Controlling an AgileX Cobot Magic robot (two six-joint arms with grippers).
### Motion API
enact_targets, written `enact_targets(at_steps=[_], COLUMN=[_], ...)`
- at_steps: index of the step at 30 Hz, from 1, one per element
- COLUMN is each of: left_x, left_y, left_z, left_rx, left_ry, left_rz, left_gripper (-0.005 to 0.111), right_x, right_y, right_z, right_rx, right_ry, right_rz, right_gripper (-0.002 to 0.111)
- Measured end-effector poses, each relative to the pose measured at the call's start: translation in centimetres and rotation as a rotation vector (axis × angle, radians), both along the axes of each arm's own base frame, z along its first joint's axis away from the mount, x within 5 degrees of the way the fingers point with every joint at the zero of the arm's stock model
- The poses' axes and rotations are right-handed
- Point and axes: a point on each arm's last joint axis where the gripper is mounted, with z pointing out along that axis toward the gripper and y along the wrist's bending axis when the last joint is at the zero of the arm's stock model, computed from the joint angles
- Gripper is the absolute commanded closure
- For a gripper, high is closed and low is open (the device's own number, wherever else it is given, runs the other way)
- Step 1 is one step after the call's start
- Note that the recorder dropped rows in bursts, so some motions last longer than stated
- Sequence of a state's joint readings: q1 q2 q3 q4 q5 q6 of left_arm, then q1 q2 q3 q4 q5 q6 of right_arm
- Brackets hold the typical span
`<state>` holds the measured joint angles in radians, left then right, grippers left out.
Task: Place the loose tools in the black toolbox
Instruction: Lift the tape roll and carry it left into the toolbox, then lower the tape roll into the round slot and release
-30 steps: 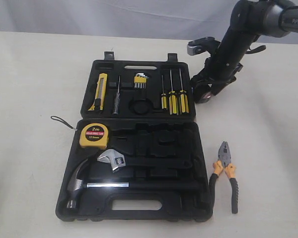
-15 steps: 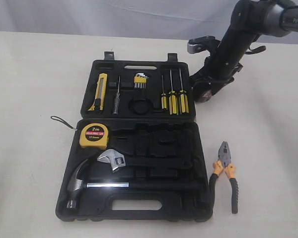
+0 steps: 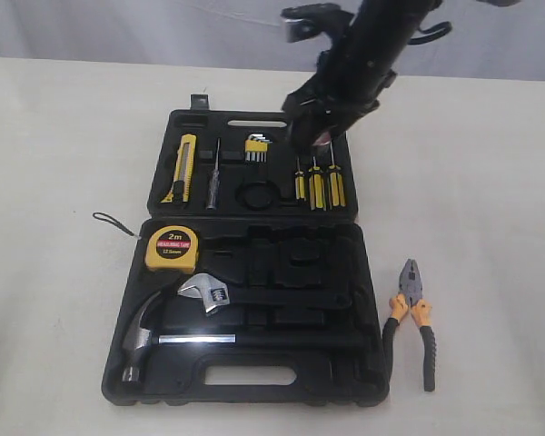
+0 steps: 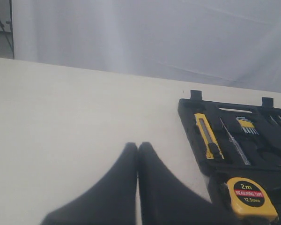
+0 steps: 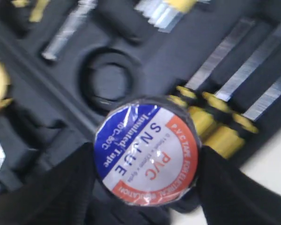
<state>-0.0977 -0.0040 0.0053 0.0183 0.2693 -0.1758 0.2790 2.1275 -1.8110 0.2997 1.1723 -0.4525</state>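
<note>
A dark tape roll (image 5: 147, 152) with a white, blue and red label sits between the fingers of my right gripper (image 5: 147, 164), which is shut on it. That gripper (image 3: 311, 136) hangs over the open lid of the black toolbox (image 3: 254, 386), above the screwdrivers (image 3: 316, 182) and beside a round empty recess (image 5: 107, 82). The yellow tape measure (image 3: 169, 247) and the utility knife (image 3: 182, 168) lie in the box. On the table right of the box lie the orange-black pliers (image 3: 414, 318). My left gripper (image 4: 137, 147) is shut on nothing over bare table; the exterior view does not show it.
A steel hammer (image 3: 150, 341) and an adjustable wrench (image 3: 209, 292) rest in the box's lower half. Hex keys (image 3: 256, 147) and a thin screwdriver (image 3: 213, 177) sit in the lid. The tape measure's black strap (image 3: 113, 222) trails onto the table at the left.
My right arm has swung left from beside the box's upper right corner to over the lid, carrying the tape roll. Nothing else has moved.
</note>
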Motion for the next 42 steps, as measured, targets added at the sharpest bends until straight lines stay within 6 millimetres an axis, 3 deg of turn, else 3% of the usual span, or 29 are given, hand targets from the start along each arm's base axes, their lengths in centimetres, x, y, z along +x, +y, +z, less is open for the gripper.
enact_targets(at_steps=[6, 10, 19, 26, 40, 42], left_x=[0.0, 0.0, 0.0, 0.0, 0.0, 0.0], left_y=[0.0, 0.0, 0.0, 0.0, 0.0, 0.0], left_z=[0.0, 0.0, 0.0, 0.0, 0.0, 0.0], left_rx=[0.000, 0.000, 0.000, 0.000, 0.000, 0.000], left_ry=[0.000, 0.000, 0.000, 0.000, 0.000, 0.000], left_rz=[0.000, 0.000, 0.000, 0.000, 0.000, 0.000], left_gripper=[0.107, 0.107, 0.107, 0.107, 0.107, 0.107], right_x=[-1.8, -2.1, -1.6, -1.4, -1.1, -1.1], right_y=[6.9, 9.4, 9.0, 8.8, 8.5, 8.4], right_z=[-1.4, -3.1, -4.3, -7.0, -7.5, -7.6], right_rx=[-0.003, -0.042, -0.104, -0.165, -0.206, -0.208], right_ry=[-0.054, -0.106, -0.100, -0.039, -0.056, -0.052], right_rz=[0.123, 0.120, -0.007, -0.022, -0.073, -0.073], right_gripper=[0.089, 0.089, 0.089, 0.089, 0.088, 0.082])
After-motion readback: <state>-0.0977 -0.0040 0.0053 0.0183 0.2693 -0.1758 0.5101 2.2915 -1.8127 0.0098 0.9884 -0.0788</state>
